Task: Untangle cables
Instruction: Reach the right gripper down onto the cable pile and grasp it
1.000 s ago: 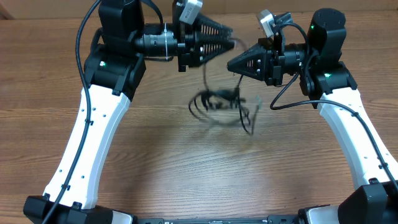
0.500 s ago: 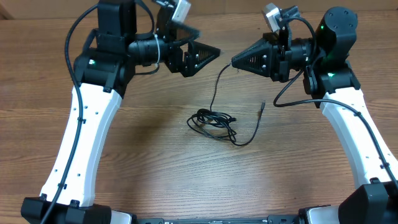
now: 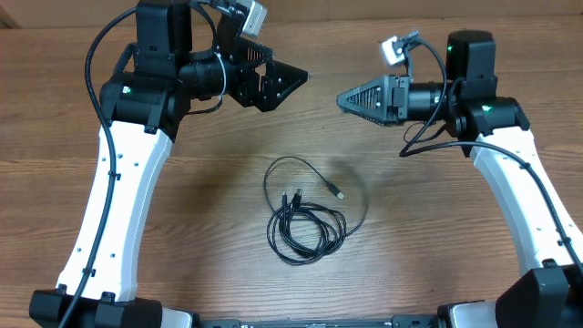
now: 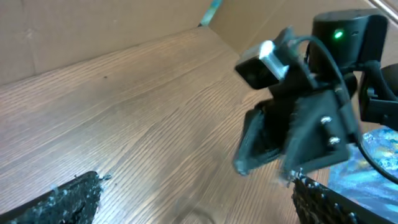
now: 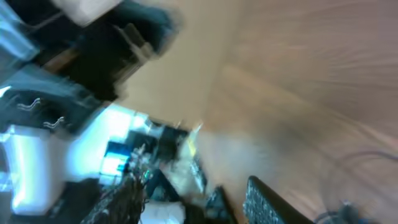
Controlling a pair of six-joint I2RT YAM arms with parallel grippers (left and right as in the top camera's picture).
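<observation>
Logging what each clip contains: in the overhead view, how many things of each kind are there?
Robot arms: 2, the left arm and the right arm
Claws: 2, the left claw and the right claw, neither holding anything
Cables: 1 black cable tangle on the table; the number of cords in it cannot be told
Total: 5

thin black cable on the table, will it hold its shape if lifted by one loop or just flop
Probably floppy: the thin black cable lies in loose, overlapping coils flat on the wooden table. Being so thin, it looks light. Crossing loops may snag when lifted.
</observation>
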